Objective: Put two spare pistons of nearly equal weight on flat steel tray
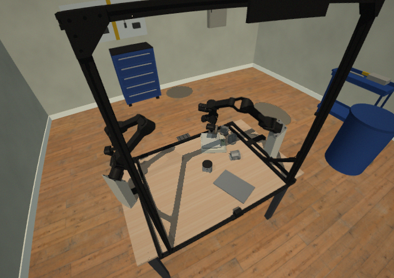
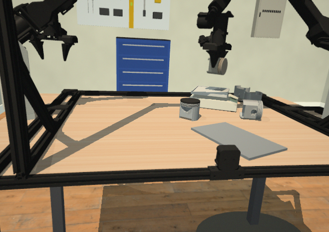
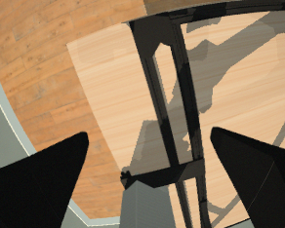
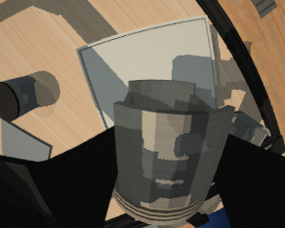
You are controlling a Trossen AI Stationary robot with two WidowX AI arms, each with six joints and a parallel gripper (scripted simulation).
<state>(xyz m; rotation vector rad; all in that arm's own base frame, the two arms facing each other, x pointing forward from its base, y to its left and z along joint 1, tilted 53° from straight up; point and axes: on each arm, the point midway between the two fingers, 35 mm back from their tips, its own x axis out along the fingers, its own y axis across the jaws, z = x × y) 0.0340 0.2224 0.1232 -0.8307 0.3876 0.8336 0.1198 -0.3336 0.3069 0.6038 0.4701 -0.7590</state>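
Right gripper (image 1: 214,130) (image 2: 213,61) (image 4: 171,146): clamped on a grey ribbed metal piston (image 2: 217,66) (image 4: 172,161), lying sideways in the air above the white boxy scale with its pale flat pan (image 1: 210,141) (image 2: 210,89) (image 4: 151,54).

Left gripper (image 2: 53,58) (image 3: 149,133): jaws wide apart, nothing between them, off at its own side.

Bench stock: one dark-topped upright piston (image 1: 207,166) (image 2: 189,109) (image 4: 15,97); one silver piston on its side (image 1: 235,155) (image 2: 251,109); more grey pistons behind, partly hidden. Flat grey steel tray (image 1: 233,185) (image 2: 238,140) (image 4: 24,142): bare.

Step in hand, as I judge it: weighing. I would centre the piston over the pan, lower slowly, open gently, then back fully off before trusting any reading; a brushing finger would falsify it.
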